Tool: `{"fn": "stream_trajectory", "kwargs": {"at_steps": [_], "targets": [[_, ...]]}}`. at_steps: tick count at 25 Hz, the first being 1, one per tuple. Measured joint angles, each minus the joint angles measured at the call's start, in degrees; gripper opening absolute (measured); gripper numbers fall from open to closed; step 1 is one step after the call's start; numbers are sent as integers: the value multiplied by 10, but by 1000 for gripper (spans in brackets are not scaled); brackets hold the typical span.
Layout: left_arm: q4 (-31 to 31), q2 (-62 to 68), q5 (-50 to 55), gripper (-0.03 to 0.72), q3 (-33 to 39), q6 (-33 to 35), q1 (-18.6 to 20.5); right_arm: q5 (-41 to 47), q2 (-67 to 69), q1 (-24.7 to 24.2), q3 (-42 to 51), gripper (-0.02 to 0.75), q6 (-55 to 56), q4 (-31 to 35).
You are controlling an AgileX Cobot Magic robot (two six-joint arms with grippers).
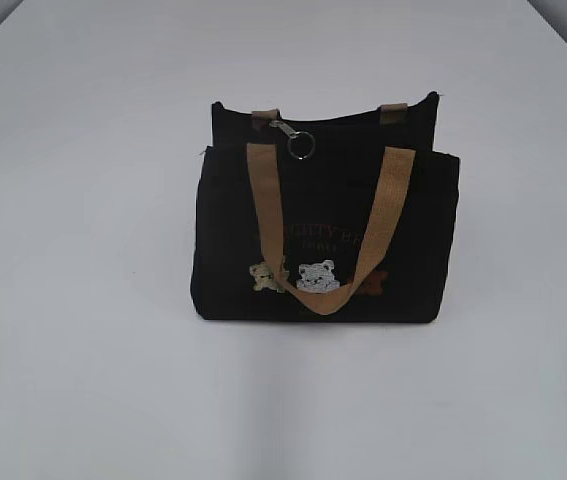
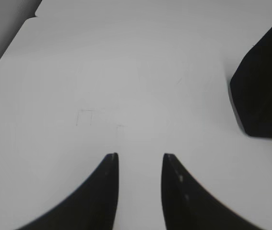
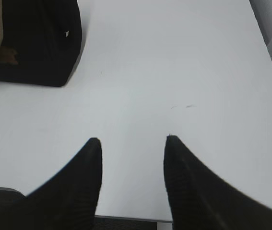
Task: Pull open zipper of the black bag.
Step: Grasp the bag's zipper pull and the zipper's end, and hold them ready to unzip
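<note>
Hanging at the bag's [image 1: 323, 235] top edge, the zipper [image 1: 293, 136] with its ring sits beside the left tan handle [image 1: 263, 200], well apart from both our pincers. We see the bag upright on the white tabletop [image 1: 83, 300], ahead and to the right of our left pincer [image 2: 140, 160], ahead and to the left of our right pincer [image 3: 133, 143]. Both pincers are spread with nothing between their fingers, over bare tabletop.
</note>
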Motion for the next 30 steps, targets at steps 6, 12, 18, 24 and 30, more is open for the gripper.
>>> {"fn": "stream_trajectory", "kwargs": {"at_steps": [6,12,18,24,30], "targets": [[0,0,0,235,0,0,0,0,0,0,0,340,0,0],[0,0,0,235,0,0,0,0,0,0,0,340,0,0],[0,0,0,235,0,0,0,0,0,0,0,340,0,0],[-15,3,-5,237,-2,0,0,0,0,0,0,340,0,0],[-348,119,-261,255,6,276,0,0,0,0,0,340,0,0]]}}
